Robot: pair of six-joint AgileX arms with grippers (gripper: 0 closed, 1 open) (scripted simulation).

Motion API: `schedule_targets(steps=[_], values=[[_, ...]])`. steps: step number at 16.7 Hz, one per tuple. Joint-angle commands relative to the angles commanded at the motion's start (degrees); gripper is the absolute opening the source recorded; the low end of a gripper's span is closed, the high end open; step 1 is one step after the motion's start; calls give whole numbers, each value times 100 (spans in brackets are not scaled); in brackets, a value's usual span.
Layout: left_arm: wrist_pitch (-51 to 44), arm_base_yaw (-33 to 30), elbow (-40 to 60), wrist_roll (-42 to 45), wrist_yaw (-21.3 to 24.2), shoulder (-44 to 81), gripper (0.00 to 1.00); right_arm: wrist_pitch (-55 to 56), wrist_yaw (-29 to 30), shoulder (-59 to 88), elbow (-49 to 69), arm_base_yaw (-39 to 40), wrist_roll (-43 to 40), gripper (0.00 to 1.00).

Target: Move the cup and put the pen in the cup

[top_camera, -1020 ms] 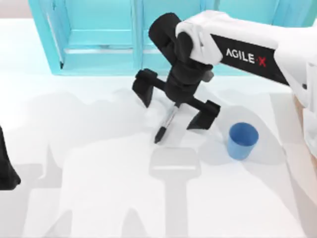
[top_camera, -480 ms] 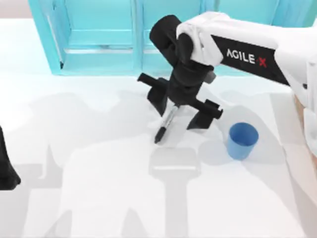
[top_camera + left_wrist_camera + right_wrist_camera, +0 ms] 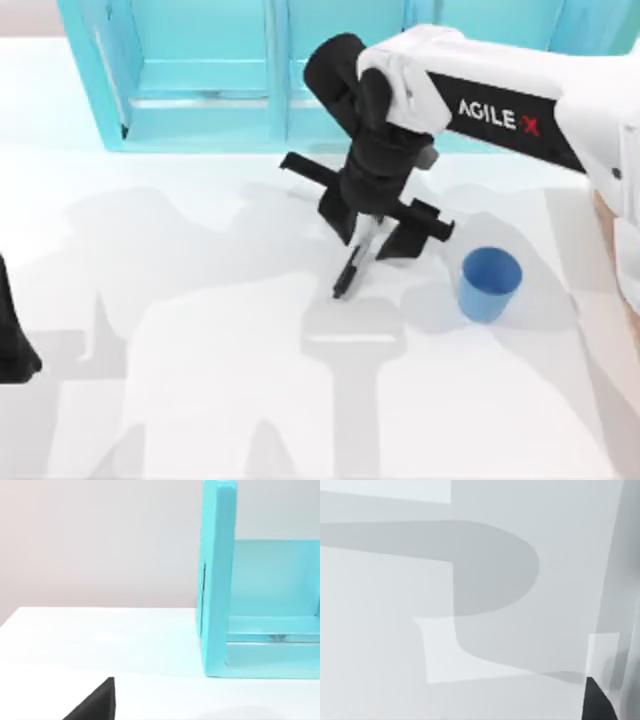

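The pen (image 3: 352,268) hangs tilted near the table's middle, its tip pointing down-left, with its upper end caught between the fingers of my right gripper (image 3: 371,229). The gripper is shut on it. Standing upright on the table to the right of the gripper and apart from it is the blue cup (image 3: 490,283), with nothing inside. My left arm (image 3: 12,340) is parked at the table's left edge, and a dark part of it (image 3: 95,706) shows in the left wrist view.
A teal cabinet (image 3: 200,80) runs along the back of the table, and its side wall (image 3: 216,580) shows in the left wrist view. The white table (image 3: 200,380) carries grey shadows, seen also in the right wrist view as table surface (image 3: 395,605).
My right gripper's fingers have drawn together onto the pen. The pen has shifted to the right, toward the cup. The left arm has not moved.
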Motion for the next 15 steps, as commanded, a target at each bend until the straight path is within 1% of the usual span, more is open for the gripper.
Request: schedule_targets(steps=[2,3,4,6,15], values=[[0,0,0,0,0,0,100,0,0,0,0,0,0,0],[0,0,0,0,0,0,100,-448,205,-497,-119,-56,-215,0],[0,0,0,0,0,0,100,-453,206,-511,-131,-46,-211,0],[0,0,0,0,0,0,100,-525,217,-719,-297,53,-135,0],[0,0,0,0,0,0,100,-984,292,-2506,-1419,565,379,0]])
